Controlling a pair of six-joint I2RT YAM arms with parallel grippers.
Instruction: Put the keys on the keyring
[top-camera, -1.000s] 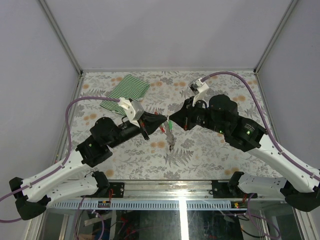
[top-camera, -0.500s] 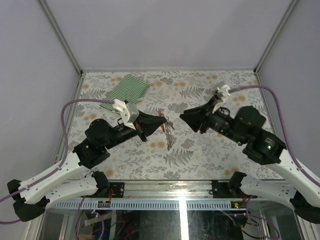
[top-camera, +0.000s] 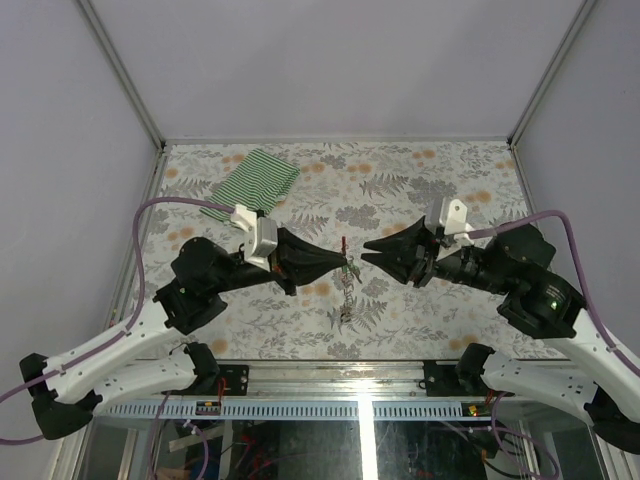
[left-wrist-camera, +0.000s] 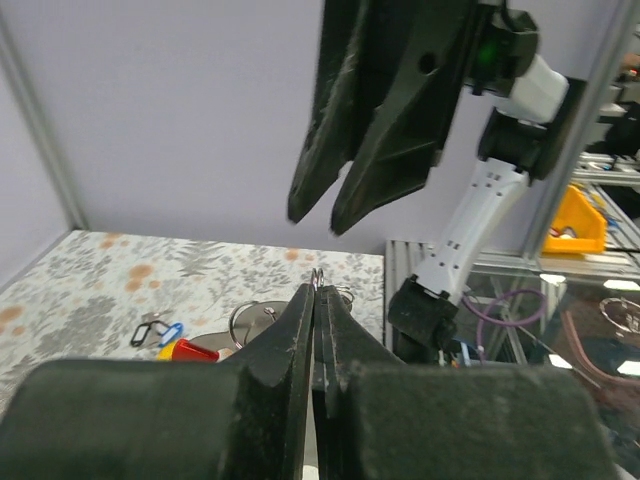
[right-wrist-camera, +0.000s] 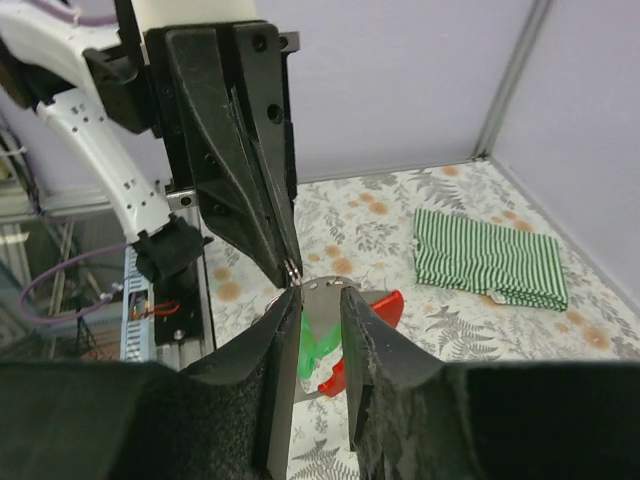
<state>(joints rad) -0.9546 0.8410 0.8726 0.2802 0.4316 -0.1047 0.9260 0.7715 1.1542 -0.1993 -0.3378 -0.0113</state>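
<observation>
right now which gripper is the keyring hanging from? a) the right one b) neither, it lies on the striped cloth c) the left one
c: the keyring dangles from the shut tips of the left gripper, while the right gripper sits just beside it with its jaws parted.

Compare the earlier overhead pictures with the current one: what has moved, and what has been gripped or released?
The right gripper opened and drew back to the right. It now faces the left gripper with its jaws slightly apart. The left gripper shifted a little rightward, still shut on the keyring, the keys dangling beneath. The striped cloth has not moved.
</observation>
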